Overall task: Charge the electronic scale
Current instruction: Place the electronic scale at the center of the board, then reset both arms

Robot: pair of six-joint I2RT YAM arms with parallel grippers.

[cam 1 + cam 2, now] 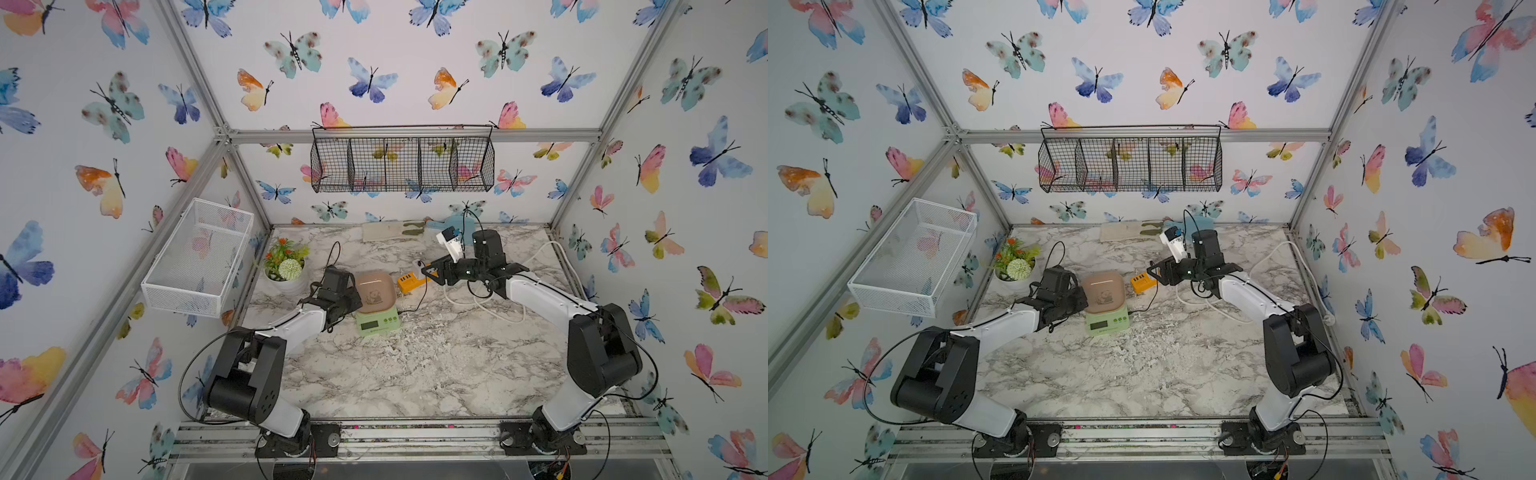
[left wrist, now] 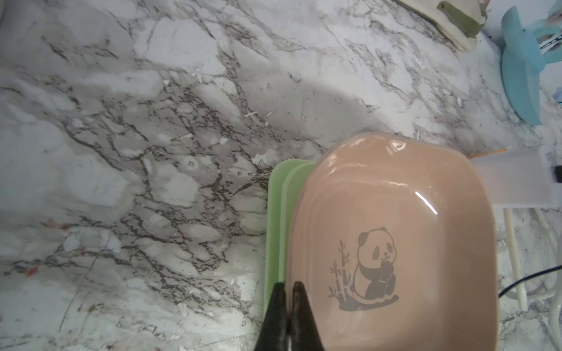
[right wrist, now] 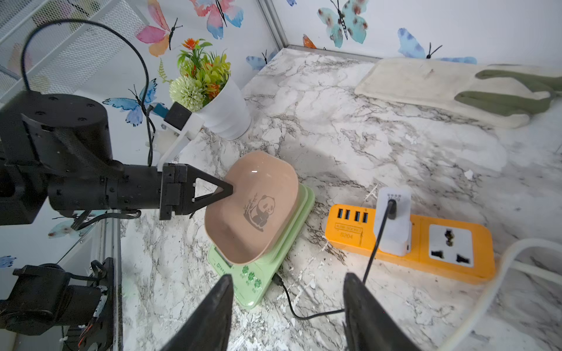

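Item under inspection: the electronic scale (image 1: 376, 307) (image 1: 1106, 305). It stands on the marble tabletop (image 1: 415, 365), between the potted plant (image 1: 286, 266) and the orange power strip (image 1: 405, 284), display facing the arm bases. In the right wrist view its pinkish-tan platter sits forward over the pale-green base (image 3: 252, 209), covering part of the display; the panda drawing is legible.

Left gripper (image 3: 229, 189): clenched, jaws pressed together. Its tips sit at the platter's rim on the side nearest the plant. In the left wrist view one finger (image 2: 278, 301) lies over the green base and the other over the platter (image 2: 395, 212). Whether the rim is pinched between them cannot be determined.

Right gripper (image 3: 288, 277): released, jaws well apart, grasping nothing. In both top views it hangs above the table, near the power strip.

Power connection: a white adapter (image 3: 392, 225) is seated in the power strip (image 3: 343, 234). A black cable (image 3: 375, 247) runs from the adapter across the table, and its plug meets the side of the scale's base.

A thick white cord (image 1: 457, 299) lies looped on the table beneath the right arm.
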